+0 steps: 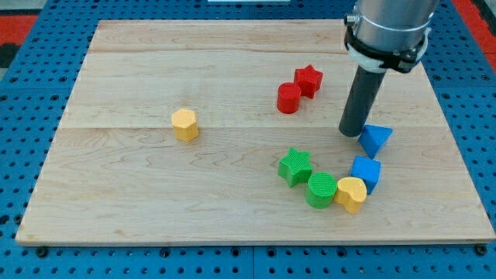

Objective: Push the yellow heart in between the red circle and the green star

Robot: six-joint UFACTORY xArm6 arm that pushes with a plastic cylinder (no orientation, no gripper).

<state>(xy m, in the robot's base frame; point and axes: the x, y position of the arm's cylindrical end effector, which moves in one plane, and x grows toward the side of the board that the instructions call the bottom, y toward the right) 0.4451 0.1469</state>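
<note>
The yellow heart (352,193) lies near the view's bottom right, touching a green circle (322,190) on its left and a blue cube (366,172) above it. The green star (295,166) sits just left of the green circle. The red circle (289,98) is higher up, right of centre, touching a red star (308,80). My tip (353,132) rests on the board right of the red circle, just left of a blue triangle (376,139), well above the yellow heart.
A yellow hexagon (185,124) stands alone left of centre. The wooden board (116,201) lies on a blue pegboard table; its right edge is close to the blue blocks.
</note>
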